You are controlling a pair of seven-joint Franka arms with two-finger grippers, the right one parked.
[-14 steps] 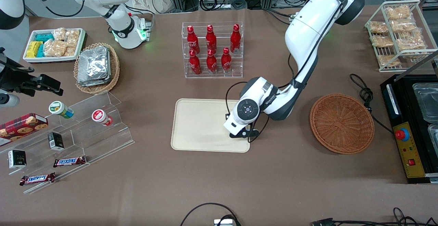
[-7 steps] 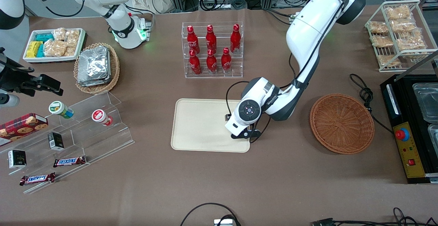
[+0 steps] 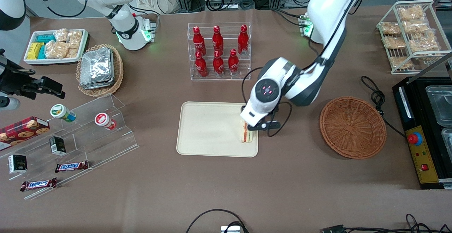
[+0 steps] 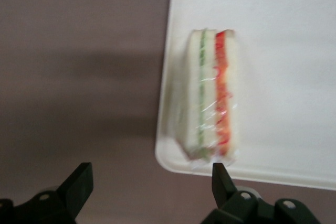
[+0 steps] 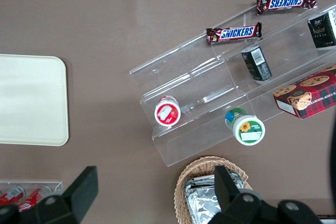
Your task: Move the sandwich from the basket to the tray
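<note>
— What sits at the middle of the table, farthest from the front camera?

— A clear rack point(image 3: 219, 51) holding six red bottles point(image 3: 218, 41), all upright.

— And toward the parked arm's end?

— A white bin point(image 3: 55, 47) of snack packets, with an oval wicker basket point(image 3: 100, 70) of foil packets just beside it. Nearer the camera stands a stepped clear display point(image 3: 76, 140) with two small tubs point(image 3: 63, 112), a cookie box point(image 3: 23, 129), two small dark cartons and two Snickers bars point(image 3: 71, 166).

— The working arm's end?

— A white wire rack point(image 3: 410, 35) of crumbly snack packets, a coiled black cable point(image 3: 377, 97), and a black appliance point(image 3: 425, 129) with a red button, possibly an emergency stop.
</note>
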